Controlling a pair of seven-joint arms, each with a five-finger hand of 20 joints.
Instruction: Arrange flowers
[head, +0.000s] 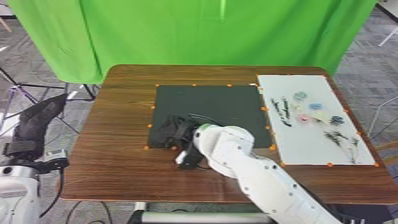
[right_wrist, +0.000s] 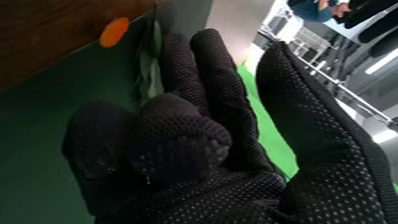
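Over the black mat (head: 213, 97) the right hand (head: 180, 131) is held low near the mat's lower left part, close to thin dark stems. In the right wrist view the right hand (right_wrist: 178, 145) has its thumb apart and a finger bent, with a green leafy sprig (right_wrist: 149, 70) beyond the fingers, partly hidden by the glove; other fingers are straight. The left hand (head: 40, 120) hangs off the table's left side with relaxed fingers and nothing in it. On the white board lie dark green sprigs (head: 285, 111), a pale green flower (head: 300, 95), a blue flower (head: 316, 106), a pink flower (head: 304, 118) and a dark blue flower (head: 337, 120).
The white board (head: 298, 147) lies along the right side of the brown table (head: 111, 160), with dark thin sprigs (head: 342, 139) at its near end. Orange markers (right_wrist: 115, 32) line the mat and board. A green curtain (head: 213, 35) hangs behind the table.
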